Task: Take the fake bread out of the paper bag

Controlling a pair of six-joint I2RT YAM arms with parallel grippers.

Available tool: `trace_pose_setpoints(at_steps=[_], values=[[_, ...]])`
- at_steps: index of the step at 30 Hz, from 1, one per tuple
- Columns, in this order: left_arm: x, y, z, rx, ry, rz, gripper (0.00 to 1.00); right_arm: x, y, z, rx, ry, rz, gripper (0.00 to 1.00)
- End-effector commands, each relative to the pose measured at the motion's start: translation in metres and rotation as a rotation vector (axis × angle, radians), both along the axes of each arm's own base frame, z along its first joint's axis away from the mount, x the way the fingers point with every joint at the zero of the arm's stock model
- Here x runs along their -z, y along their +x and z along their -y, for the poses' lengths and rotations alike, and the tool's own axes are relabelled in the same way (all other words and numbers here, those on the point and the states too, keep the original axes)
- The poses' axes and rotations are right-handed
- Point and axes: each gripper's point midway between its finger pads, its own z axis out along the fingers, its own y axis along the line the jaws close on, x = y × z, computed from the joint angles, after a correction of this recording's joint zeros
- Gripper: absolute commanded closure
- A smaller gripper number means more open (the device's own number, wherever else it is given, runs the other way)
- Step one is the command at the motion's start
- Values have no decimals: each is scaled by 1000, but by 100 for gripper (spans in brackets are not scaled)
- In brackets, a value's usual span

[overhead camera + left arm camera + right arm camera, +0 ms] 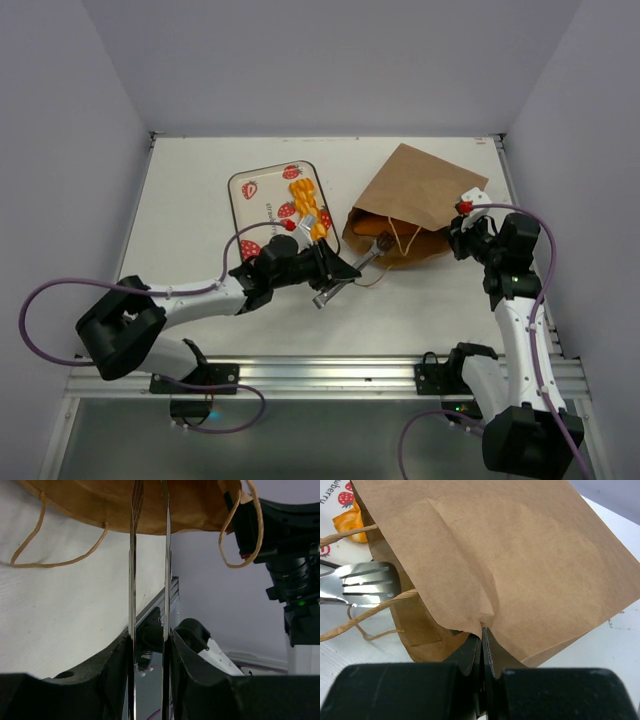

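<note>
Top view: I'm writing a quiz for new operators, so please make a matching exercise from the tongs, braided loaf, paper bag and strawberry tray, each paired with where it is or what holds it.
Things:
1. tongs
2. braided loaf
3. paper bag
4. strawberry tray

Places or states:
A. lying on the tray
B. edge pinched between the right fingers
C. flat, to the left of the bag
D. gripped by the left fingers, tips at the bag's mouth

Pairs: 1-D, 2-A, 3-B, 4-C
</note>
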Motion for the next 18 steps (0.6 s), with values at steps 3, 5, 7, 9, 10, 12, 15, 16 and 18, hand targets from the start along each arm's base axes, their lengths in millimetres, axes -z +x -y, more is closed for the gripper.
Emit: trace_pose_setpoints(at_steps=[3, 5, 7, 9, 10, 12, 15, 16, 18], values=[[-45, 21, 18, -65, -221, 38, 61, -16, 3, -2, -22, 0, 53, 100], [-48, 24, 21, -67, -246, 36, 61, -16, 4, -2, -22, 1, 50, 100], [-44, 27, 23, -78, -257, 10, 59, -16, 4, -2, -22, 0, 49, 100], [-38, 29, 25, -91, -261, -24, 58, -16, 4, -1, -21, -3, 51, 100], [-37, 31, 26, -98, -268, -31, 58, -16, 4, -2, -23, -2, 50, 100], [-32, 32, 27, -110, -271, -62, 57, -16, 4, -1, -21, -3, 53, 100], [-31, 36, 28, -128, -284, -80, 55, -16, 4, -1, -21, -2, 51, 100], [-33, 39, 28, -138, -294, -78, 55, -16, 4, -2, -24, -2, 53, 100], [-34, 43, 30, -152, -300, -88, 53, -15, 4, -1, -23, -1, 50, 100]])
